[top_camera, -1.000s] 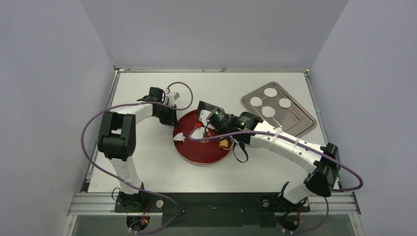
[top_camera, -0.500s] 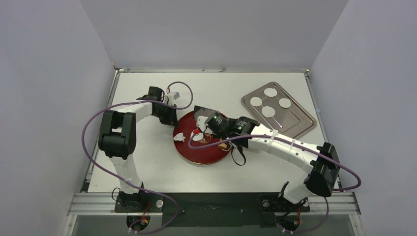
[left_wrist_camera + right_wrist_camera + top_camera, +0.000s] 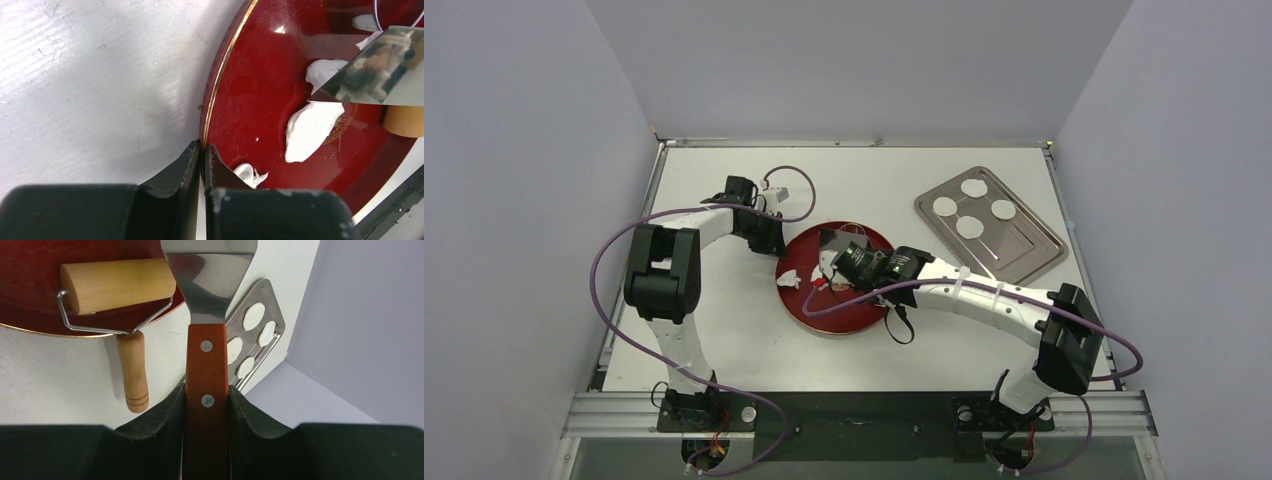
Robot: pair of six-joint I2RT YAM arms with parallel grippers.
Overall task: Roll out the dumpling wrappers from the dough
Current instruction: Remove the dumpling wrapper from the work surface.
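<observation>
The red plate [image 3: 844, 312] with a gold rim sits near the middle of the white table [image 3: 724, 340]. The left gripper [image 3: 202, 150] is at the plate's far-left edge, and its two black fingers are pinched together on the rim.

The dough [image 3: 310, 130] lies on the plate as a soft white, ragged-edged smear. A smaller lump sits just beyond it, and a small curled scrap [image 3: 247, 174] lies close to the left fingers.

The right gripper [image 3: 206, 390] reaches over the plate from the right, clamped on the reddish wooden handle of a metal spatula [image 3: 206, 355]. The spatula's shiny blade [image 3: 380, 75] hangs over the far end of the dough. Whether its edge touches the dough cannot be told.

A small wooden rolling pin [image 3: 117, 285] with a wire frame rests with its roller on the plate's right side. Its handle sticks out past the rim over the table.

Well apart, at the far right of the table, is a metal tray [image 3: 1024, 245]. Four dumpling wrappers [image 3: 969, 227], all round white discs, lie flat in a loose cluster on the tray's far-left part, none touching another.
</observation>
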